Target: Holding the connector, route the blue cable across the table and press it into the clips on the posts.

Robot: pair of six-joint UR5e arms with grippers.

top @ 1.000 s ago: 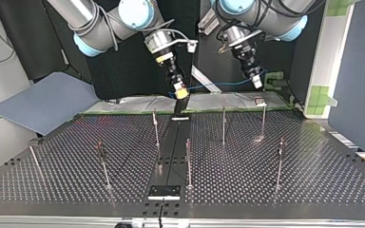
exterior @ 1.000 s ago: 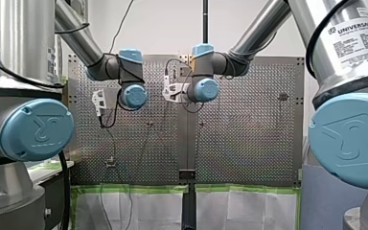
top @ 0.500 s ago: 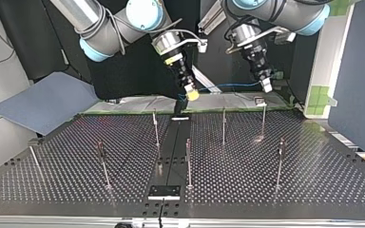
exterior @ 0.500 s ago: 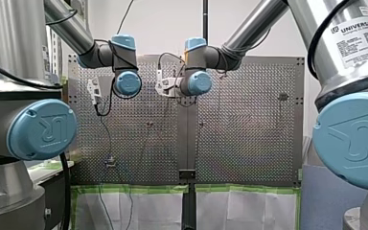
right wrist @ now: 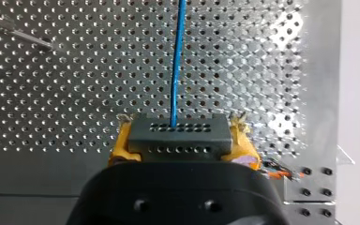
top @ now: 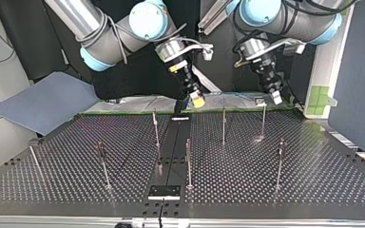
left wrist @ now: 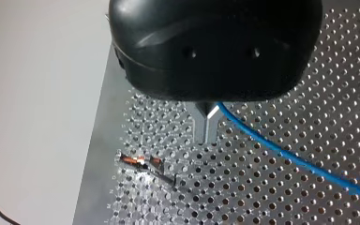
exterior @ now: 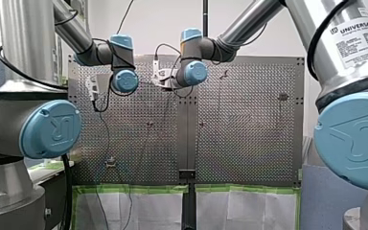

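Evidently, little of the routing had been completed. In the front view, the left arm (exterior: 124, 80) and the right arm (exterior: 194, 73) were seen raised over the perforated counter (exterior: 249, 143), and nothing could be made out strung between its thin posts (exterior: 149, 125).

In the top view, the yellow-padded right hand (top: 198, 100) and the left hand (top: 276, 98) were found hanging near the counter's edge farthest from that camera. No cable could be seen in the clips (top: 260, 101) on the posts, and the cable itself could not be traced there.

In the left wrist view, the metal fingers (left wrist: 201, 126) were seen pressed together. The blue cable (left wrist: 281, 150) issued from between them near their root and ran off above the holes, apart from a clip nearby.

In the right wrist view, the grey connector (right wrist: 178, 136) was shown pinched between the yellow pads (right wrist: 122, 147), with the cable leaving it straight ahead. Only the grasp was judged done; every clip was left to be filled.
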